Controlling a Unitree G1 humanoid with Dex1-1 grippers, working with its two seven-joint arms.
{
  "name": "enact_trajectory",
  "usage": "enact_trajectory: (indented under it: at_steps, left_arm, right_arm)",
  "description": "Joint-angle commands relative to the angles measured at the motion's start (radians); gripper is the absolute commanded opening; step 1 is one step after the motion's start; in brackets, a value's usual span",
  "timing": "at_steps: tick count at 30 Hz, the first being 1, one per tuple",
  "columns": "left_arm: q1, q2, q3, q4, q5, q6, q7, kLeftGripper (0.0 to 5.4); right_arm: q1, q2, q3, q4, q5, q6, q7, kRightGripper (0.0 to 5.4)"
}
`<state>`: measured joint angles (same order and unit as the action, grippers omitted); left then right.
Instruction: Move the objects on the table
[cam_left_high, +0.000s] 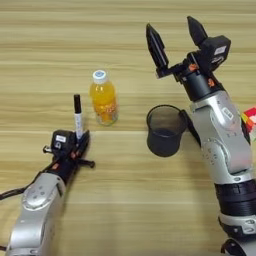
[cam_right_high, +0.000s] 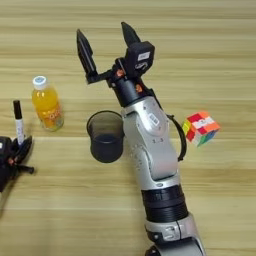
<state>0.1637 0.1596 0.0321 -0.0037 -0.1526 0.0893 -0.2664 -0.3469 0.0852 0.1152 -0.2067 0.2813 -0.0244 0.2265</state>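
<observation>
Here left gripper (cam_left_high: 80, 137) clamps slim black-white marker pen (cam_left_high: 77, 116) upright, just left of small orange-drink bottle with white cap (cam_left_high: 104, 102). Right gripper (cam_right_high: 107, 42), fingers wide apart, holds nothing, beyond dark translucent plastic cup (cam_right_high: 105, 136). Advice: carry pen vertical, avoid bottle, on light wood-grain table (cam_left_high: 125, 200).

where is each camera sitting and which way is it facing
Left eye view: on the head, looking down on the table; shows both arms, the left tool shut on a pen, and only a sliver of the cube.
Right eye view: same head, set a little rightward; shows the right arm, the open right tool and the whole cube.
Shared: bottle, cup, pen, table.
</observation>
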Motion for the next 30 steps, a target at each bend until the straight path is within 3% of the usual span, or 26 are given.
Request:
enact_trajectory:
  at_steps: [1,22,27,30]
  left_arm:
    - [-0.005,0.009,-0.009,0.021,0.032,0.008,0.012,1.52]
    - [-0.016,-0.001,0.000,0.038,0.032,-0.023,0.016,3.40]
    - [-0.017,-0.011,-0.005,0.027,0.026,-0.057,0.008,3.85]
    - [-0.016,-0.016,-0.005,0.025,0.025,-0.079,0.002,4.17]
  right_arm:
    - [-0.008,0.007,0.004,0.003,0.001,0.016,-0.001,5.40]
    - [-0.003,0.003,-0.003,0.009,-0.003,0.015,0.000,5.40]
    - [0.007,-0.013,-0.023,0.011,-0.038,0.013,-0.026,5.40]
    - [0.023,-0.036,-0.040,0.016,-0.106,0.006,-0.070,5.40]
